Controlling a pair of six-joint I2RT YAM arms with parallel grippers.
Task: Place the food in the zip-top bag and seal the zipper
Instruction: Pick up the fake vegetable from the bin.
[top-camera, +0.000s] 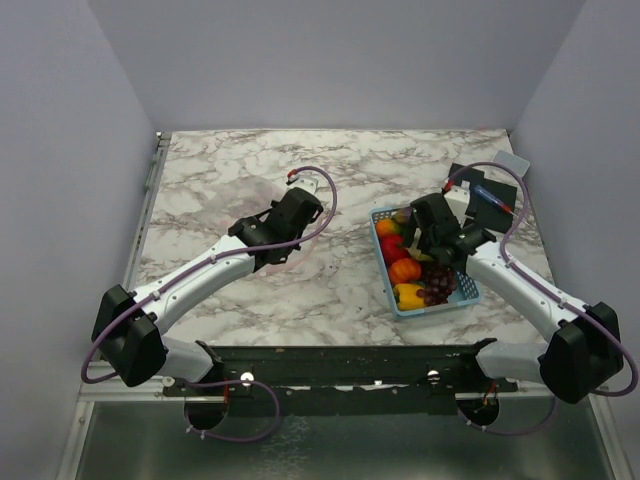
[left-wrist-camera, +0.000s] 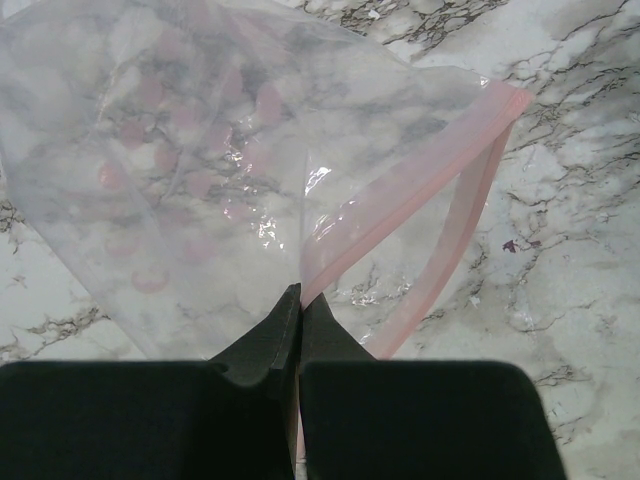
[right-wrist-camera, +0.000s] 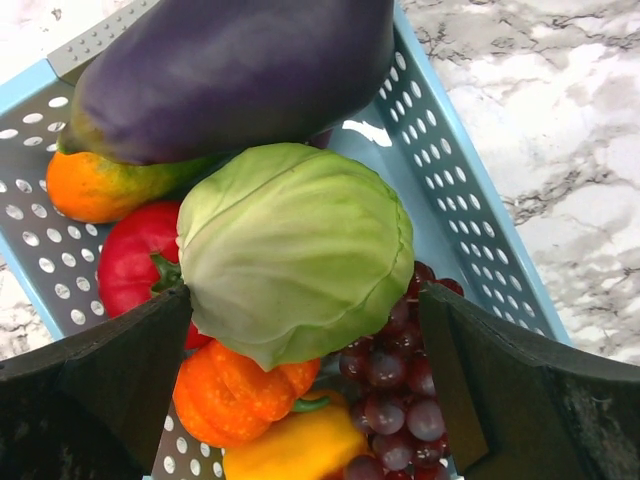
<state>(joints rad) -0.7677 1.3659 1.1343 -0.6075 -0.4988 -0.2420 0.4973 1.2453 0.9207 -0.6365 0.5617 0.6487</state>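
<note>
The white-and-grey marbled table (left-wrist-camera: 585, 250) lies under both my arms. On it, straight ahead of my left pincer (left-wrist-camera: 300, 300), spreads the clear, crinkly plastic zip-top bag (left-wrist-camera: 180, 150). That pincer is pressed together, pinching the bag's near edge.

My right pincer (right-wrist-camera: 305, 300) is spread wide, hanging over the light-blue perforated plastic basket (right-wrist-camera: 450, 170). In it, the long purple eggplant (right-wrist-camera: 230, 70) lies beyond my fingertips. The green cabbage (right-wrist-camera: 300, 240) sits between my fingers, on top of the pile. The red tomato (right-wrist-camera: 135, 265) shows beside one finger and the dark purple grapes (right-wrist-camera: 395, 390) beside the other. The ridged orange pumpkin (right-wrist-camera: 230, 390) and the yellow pepper (right-wrist-camera: 290, 450) lie under the cabbage, nearer my palm.

The thin pinkish-red zipper strip (left-wrist-camera: 440, 190) runs away from my left fingertips along the bag's mouth.
</note>
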